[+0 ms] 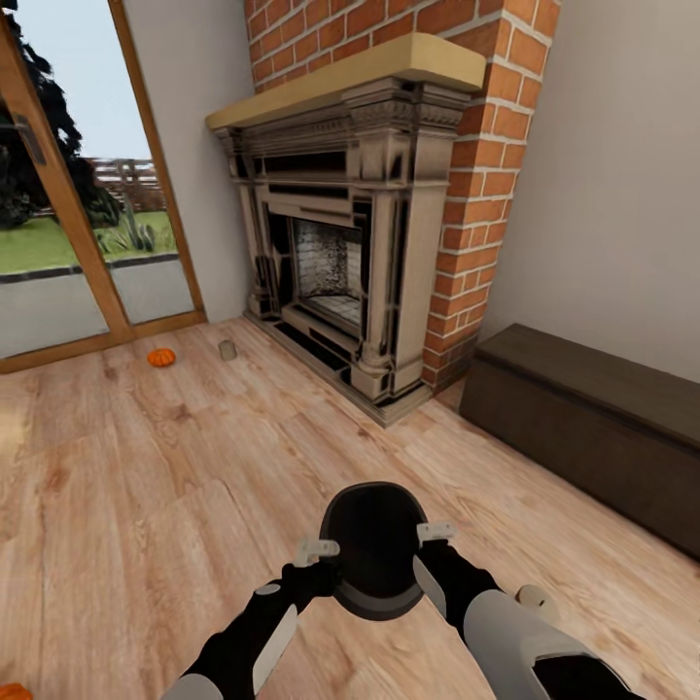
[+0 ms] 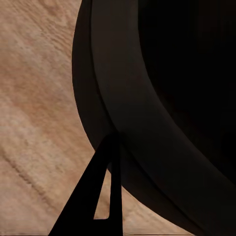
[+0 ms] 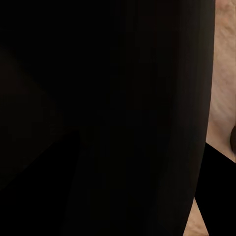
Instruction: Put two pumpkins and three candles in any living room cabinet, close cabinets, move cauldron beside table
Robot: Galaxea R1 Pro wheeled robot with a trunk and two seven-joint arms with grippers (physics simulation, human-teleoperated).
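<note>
Both tools, left tool (image 1: 319,550) and right tool (image 1: 435,533), clamped the cauldron (image 1: 374,544) between them; ahead, a pumpkin (image 1: 161,357) and a candle (image 1: 228,350) lay unstowed on the floor.

Matt black cauldron (image 1: 374,559) sat between both grippers; beyond them lay grainy wooden floorboards (image 1: 146,486), rough red brick (image 1: 486,185), dark wood cabinet (image 1: 593,418).

A home living room: an ornate fireplace (image 1: 340,243) stands against a red brick chimney breast (image 1: 486,146), with plain pale walls on either side. The floor (image 1: 146,486) is light wood plank, and a long low dark-brown cabinet (image 1: 593,428) sits along the wall. A wood-framed glass door (image 1: 68,214) looks out on grass, trees and a fence.
</note>
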